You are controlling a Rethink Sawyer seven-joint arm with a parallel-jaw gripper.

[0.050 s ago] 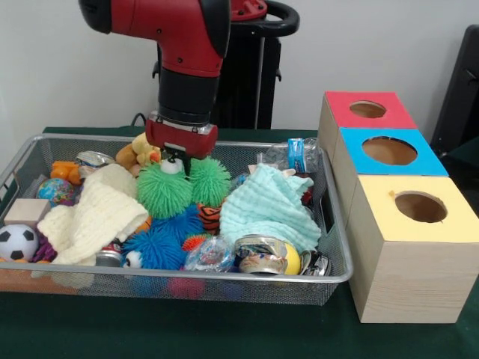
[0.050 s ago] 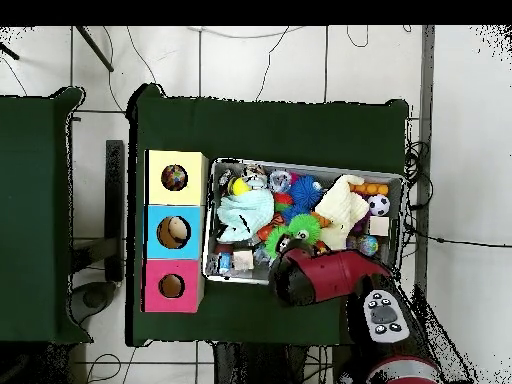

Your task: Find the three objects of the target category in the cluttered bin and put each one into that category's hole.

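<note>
My gripper (image 1: 176,159) is lowered into the wire bin (image 1: 224,276), right at the top of two green spiky balls (image 1: 163,191) (image 1: 210,182). Something small and white shows directly beneath it. A blue spiky ball (image 1: 159,245) lies in front of the green ones. Beside the bin stand three boxes with round holes in their tops: red (image 1: 346,105), blue (image 1: 355,149) and yellow (image 1: 378,202). In the overhead view the red arm (image 2: 325,275) covers the gripper, and the green balls (image 2: 303,230) show just beyond it.
The bin also holds a mint cloth (image 1: 269,206), a cream cloth (image 1: 93,213), a soccer ball (image 1: 16,241), a wooden block (image 1: 26,211), a globe ball (image 1: 54,191), dented cans (image 1: 262,254), a yellow plush (image 1: 138,149) and a plastic bag (image 1: 296,155).
</note>
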